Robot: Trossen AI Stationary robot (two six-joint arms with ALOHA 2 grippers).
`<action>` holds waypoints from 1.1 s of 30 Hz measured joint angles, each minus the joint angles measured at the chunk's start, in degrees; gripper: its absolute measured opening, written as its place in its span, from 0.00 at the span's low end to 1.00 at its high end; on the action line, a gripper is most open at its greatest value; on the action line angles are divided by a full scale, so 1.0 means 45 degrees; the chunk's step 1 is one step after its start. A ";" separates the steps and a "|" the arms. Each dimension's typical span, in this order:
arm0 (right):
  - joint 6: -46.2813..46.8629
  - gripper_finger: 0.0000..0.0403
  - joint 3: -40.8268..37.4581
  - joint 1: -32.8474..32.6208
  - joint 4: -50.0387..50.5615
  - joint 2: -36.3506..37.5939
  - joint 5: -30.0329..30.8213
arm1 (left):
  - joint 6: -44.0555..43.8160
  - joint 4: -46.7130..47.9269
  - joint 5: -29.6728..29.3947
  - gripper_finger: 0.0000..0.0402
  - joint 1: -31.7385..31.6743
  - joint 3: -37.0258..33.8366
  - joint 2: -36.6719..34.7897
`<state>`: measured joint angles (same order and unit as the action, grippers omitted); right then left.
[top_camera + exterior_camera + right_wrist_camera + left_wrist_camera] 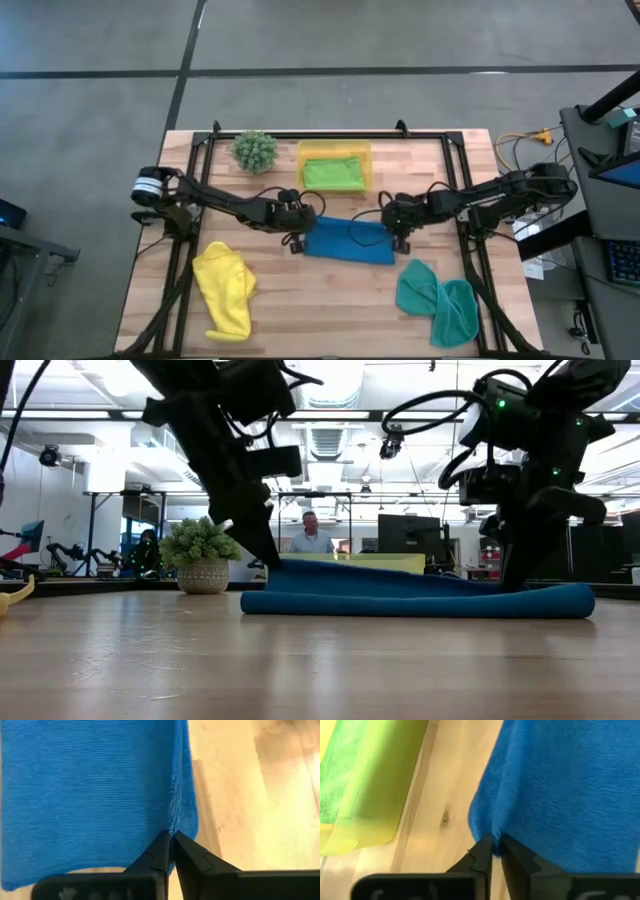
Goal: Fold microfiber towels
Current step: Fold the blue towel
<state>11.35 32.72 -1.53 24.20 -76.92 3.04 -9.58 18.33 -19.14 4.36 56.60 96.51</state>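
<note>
A bright blue towel [350, 242] lies at the table's middle, and its rounded near edge [420, 603] rests on the wood. My left gripper [300, 228] is shut on the towel's far left corner. My right gripper [397, 230] is shut on its far right corner. A lime green towel [333, 172] lies in the yellow tray [334, 147] at the far middle. A yellow towel [225, 290] lies crumpled at the near left, and a teal towel [438, 297] lies crumpled at the near right. My left gripper pinches the blue towel's far left corner [487, 827] between its two fingers, slanting down from the table's left. That corner stands a little above the wood [285, 568]; the far edge slopes down from it toward my right gripper, and the near part lies on the table. My right gripper pinches the towel's right edge at the far corner [175, 820] between its two fingers, pointing steeply down from the right. How many layers it has I cannot tell. The towel lies on the table below it.
A small spiky green plant [255, 150] in a pot stands at the far left, beside the tray. Black frame rails [200, 170] run along both sides of the table. Bare wood shows along the near middle [330, 310]. A person [312, 532] sits in the room beyond.
</note>
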 joint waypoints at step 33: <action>0.6446 0.14 -0.0411 -0.3726 -0.2069 0.3846 0.1668 | -0.0438 0.0058 0.4506 0.00 0.0021 0.0331 0.1536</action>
<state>40.36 30.87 -18.30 14.89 -59.61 10.55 -11.55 18.60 1.14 4.45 58.09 103.43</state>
